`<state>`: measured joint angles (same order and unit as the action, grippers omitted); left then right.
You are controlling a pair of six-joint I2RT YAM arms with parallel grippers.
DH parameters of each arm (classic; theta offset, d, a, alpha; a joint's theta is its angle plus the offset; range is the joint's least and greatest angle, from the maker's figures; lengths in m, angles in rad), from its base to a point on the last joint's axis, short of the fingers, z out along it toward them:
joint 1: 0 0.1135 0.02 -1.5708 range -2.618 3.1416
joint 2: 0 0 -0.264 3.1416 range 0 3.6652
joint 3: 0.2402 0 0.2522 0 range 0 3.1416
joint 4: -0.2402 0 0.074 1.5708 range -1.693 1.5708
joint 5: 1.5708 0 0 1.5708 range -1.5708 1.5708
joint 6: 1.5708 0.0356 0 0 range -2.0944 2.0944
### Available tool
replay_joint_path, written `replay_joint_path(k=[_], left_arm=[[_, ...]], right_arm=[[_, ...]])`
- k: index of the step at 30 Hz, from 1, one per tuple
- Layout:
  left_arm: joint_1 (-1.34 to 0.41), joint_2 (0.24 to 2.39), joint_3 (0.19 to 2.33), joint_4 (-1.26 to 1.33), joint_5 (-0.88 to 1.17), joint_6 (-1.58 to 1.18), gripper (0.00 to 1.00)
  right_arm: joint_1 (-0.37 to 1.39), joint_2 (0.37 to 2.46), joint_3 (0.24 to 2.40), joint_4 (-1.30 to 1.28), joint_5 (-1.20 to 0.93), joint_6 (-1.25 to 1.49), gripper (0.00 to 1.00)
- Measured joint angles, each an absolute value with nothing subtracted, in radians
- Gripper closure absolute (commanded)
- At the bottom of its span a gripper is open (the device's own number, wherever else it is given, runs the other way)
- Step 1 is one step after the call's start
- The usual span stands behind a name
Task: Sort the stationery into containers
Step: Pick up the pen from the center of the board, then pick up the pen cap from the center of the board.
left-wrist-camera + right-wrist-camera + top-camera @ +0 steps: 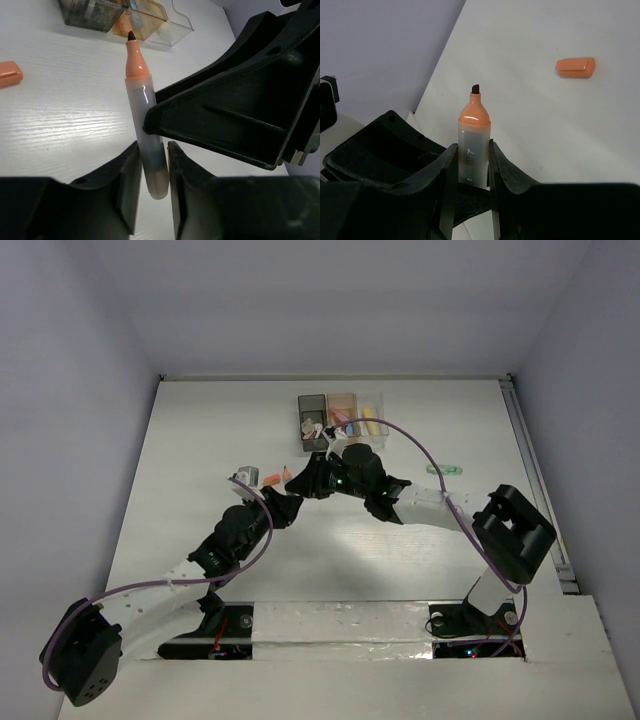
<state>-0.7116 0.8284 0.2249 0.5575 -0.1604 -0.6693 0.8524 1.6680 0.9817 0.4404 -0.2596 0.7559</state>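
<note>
An uncapped orange marker (142, 100) with a translucent grey barrel is held between both grippers well above the table. My right gripper (471, 147) is shut on the barrel's middle, with the orange nib end (474, 112) sticking out past its fingers. My left gripper (153, 146) is shut on the barrel's rear end, one finger against each side. The marker's orange cap (7, 73) lies loose on the table nearby (576, 67). The containers (340, 420) stand in a row behind the grippers: smoky grey (87, 12), translucent orange (145, 20) and clear (175, 27), with stationery inside.
A mint green marker (447, 468) lies alone on the table to the right. The right arm's body (235, 110) fills the right half of the left wrist view. White walls close in the table on three sides.
</note>
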Motion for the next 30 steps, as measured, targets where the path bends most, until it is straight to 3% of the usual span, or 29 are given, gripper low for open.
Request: replay_joint_path(k=[3, 7, 11, 14, 18, 22, 24, 26, 30], left_arm=[[-0.711, 0.828, 0.226, 0.556, -0.157, -0.667, 0.99], [-0.709, 0.827, 0.233, 0.550, -0.159, -0.656, 1.00], [-0.710, 0.791, 0.233, 0.506, -0.142, -0.642, 1.00], [-0.709, 0.723, 0.236, 0.443, -0.139, -0.629, 1.00], [-0.705, 0.585, 0.256, 0.299, -0.150, -0.621, 1.00], [-0.705, 0.463, 0.316, 0.136, -0.167, -0.618, 1.00], [-0.705, 0.419, 0.346, 0.081, -0.169, -0.618, 1.00], [-0.705, 0.384, 0.379, 0.030, -0.169, -0.619, 1.00], [-0.705, 0.364, 0.450, -0.039, -0.169, -0.616, 1.00]], right_arm=[[0.852, 1.667, 0.976, 0.457, -0.261, 0.760, 0.93], [0.851, 1.663, 0.964, 0.480, -0.260, 0.767, 0.90], [0.852, 1.651, 0.950, 0.481, -0.270, 0.774, 0.60], [0.852, 1.628, 0.949, 0.470, -0.278, 0.767, 0.46], [0.839, 1.571, 0.944, 0.448, -0.291, 0.748, 0.40], [0.795, 1.519, 0.934, 0.430, -0.307, 0.717, 0.53], [0.779, 1.523, 0.939, 0.411, -0.312, 0.690, 0.83], [0.764, 1.560, 0.972, 0.363, -0.321, 0.672, 0.96], [0.762, 1.701, 1.079, 0.274, -0.334, 0.638, 0.96]])
